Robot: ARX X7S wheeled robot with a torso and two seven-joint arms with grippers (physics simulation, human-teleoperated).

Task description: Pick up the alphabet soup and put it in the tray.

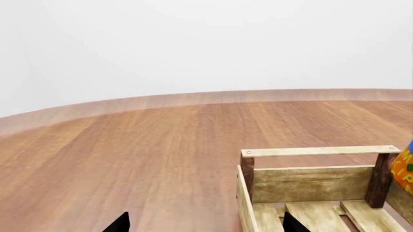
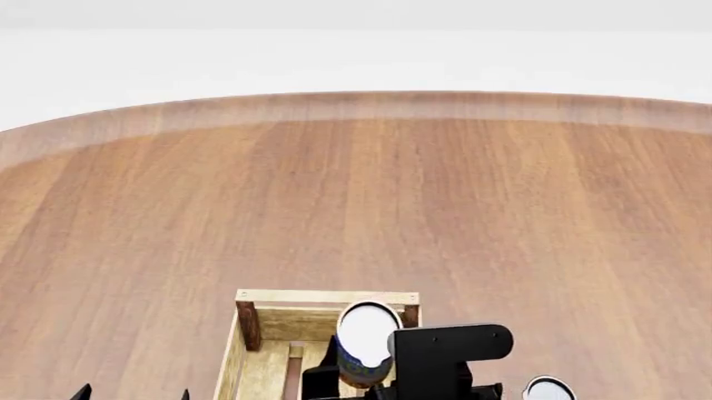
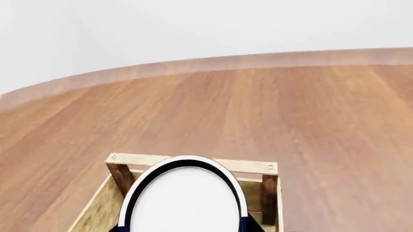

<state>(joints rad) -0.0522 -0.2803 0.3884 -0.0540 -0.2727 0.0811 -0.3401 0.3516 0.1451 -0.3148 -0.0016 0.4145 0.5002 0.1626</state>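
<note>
The alphabet soup shows its white top and blue rim in the head view, held upright above the tray, a pale slatted crate with darker corner posts. My right gripper is shut on the can's sides. In the right wrist view the white top fills the space between the jaws, with the tray's far wall behind it. In the left wrist view the tray is at the right, and an orange-and-blue sliver of the can shows at the edge. My left gripper is open and empty beside the tray.
The wooden table stretches far ahead to a curved edge. A second can's white top shows at the bottom right of the head view, right of the tray. My left fingertips show at the bottom left.
</note>
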